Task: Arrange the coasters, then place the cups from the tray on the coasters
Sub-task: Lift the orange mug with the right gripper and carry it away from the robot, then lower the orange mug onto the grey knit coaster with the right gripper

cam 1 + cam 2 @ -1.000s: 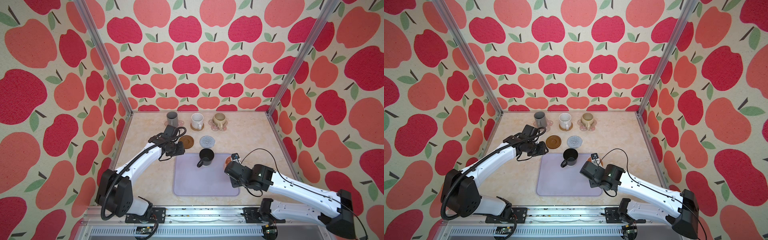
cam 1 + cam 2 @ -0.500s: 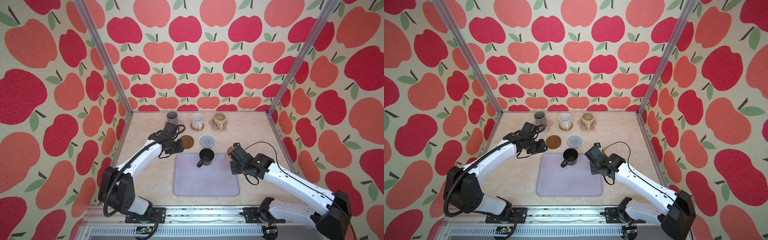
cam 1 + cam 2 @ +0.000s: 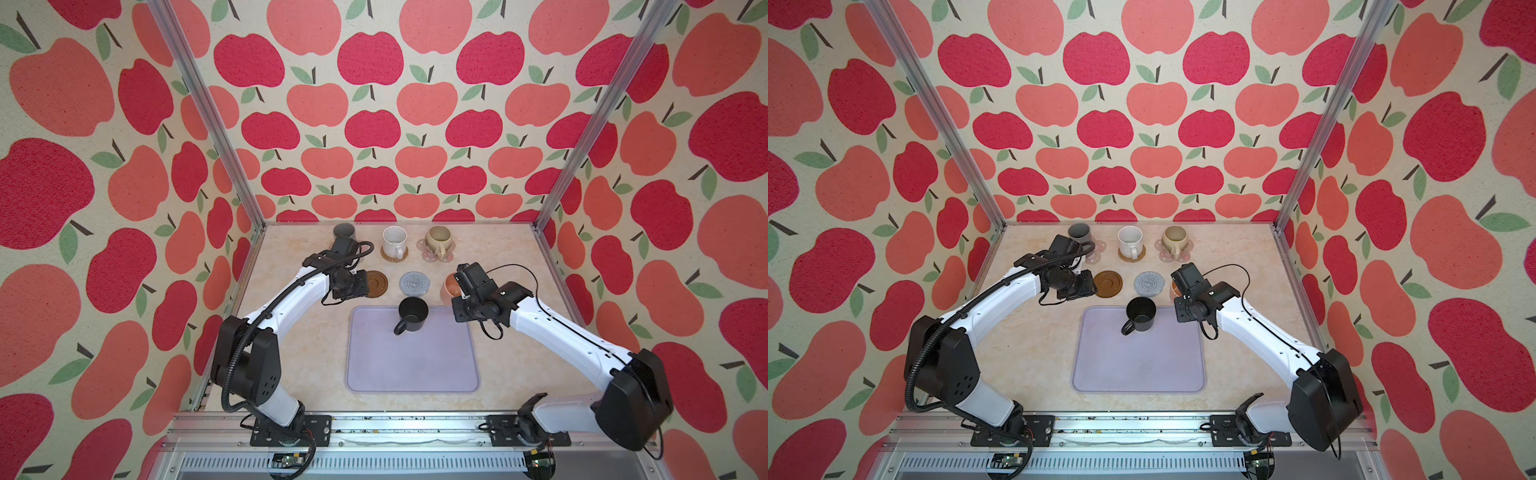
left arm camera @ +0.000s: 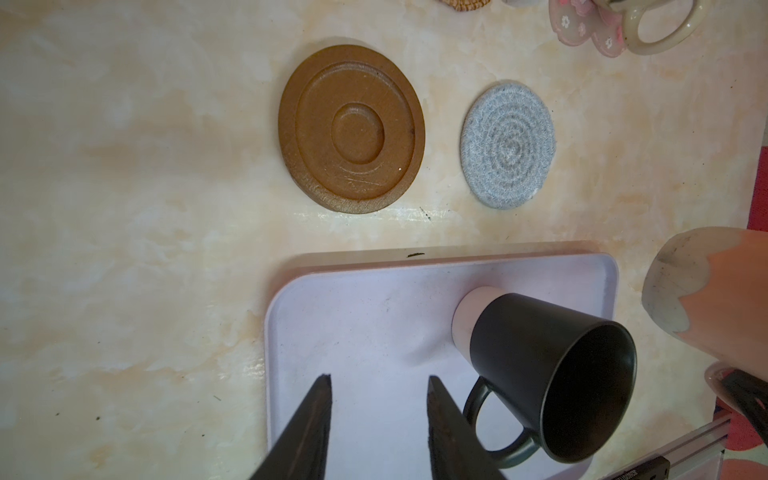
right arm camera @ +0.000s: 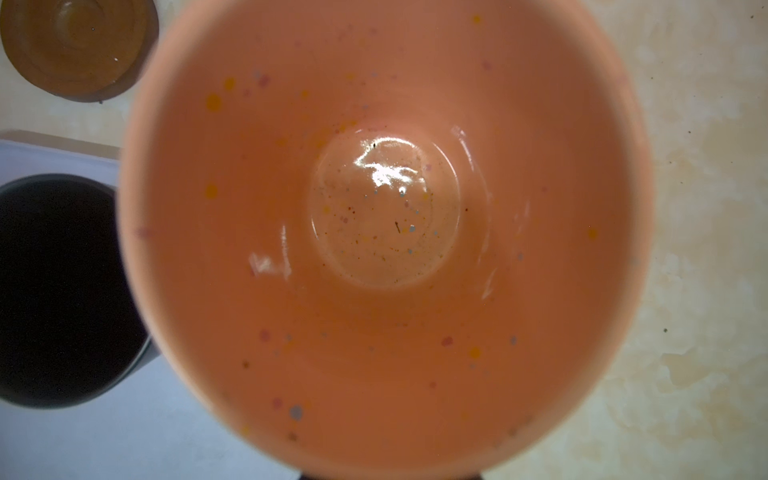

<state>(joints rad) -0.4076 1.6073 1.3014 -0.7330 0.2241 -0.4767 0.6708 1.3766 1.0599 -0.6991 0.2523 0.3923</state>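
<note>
My right gripper [image 3: 457, 291] is shut on the peach-orange cup [image 3: 449, 287] [image 5: 386, 208], held above the table just right of the grey crocheted coaster [image 3: 414, 283] [image 4: 507, 143]. The cup hides the fingers. The black cup [image 3: 412, 314] [image 4: 540, 365] stands at the far edge of the lavender tray [image 3: 411, 365] [image 4: 353, 316]. Left of the grey coaster lies the bare brown coaster [image 3: 376, 283] [image 4: 351, 129]. My left gripper [image 4: 379, 378] [image 3: 1077, 291] hangs open and empty over the tray's far left corner, beside the black cup's handle.
Along the back wall stand the grey cup [image 3: 344, 231], the white cup [image 3: 394, 241] on the rattan coaster and the beige cup [image 3: 438, 239] on a pink flower coaster [image 4: 582, 20]. Metal posts and patterned walls close in the table on three sides.
My right gripper has carried the peach-orange cup from beside the tray's right edge toward the back, up to the grey coaster's right side. The left arm has barely moved.
</note>
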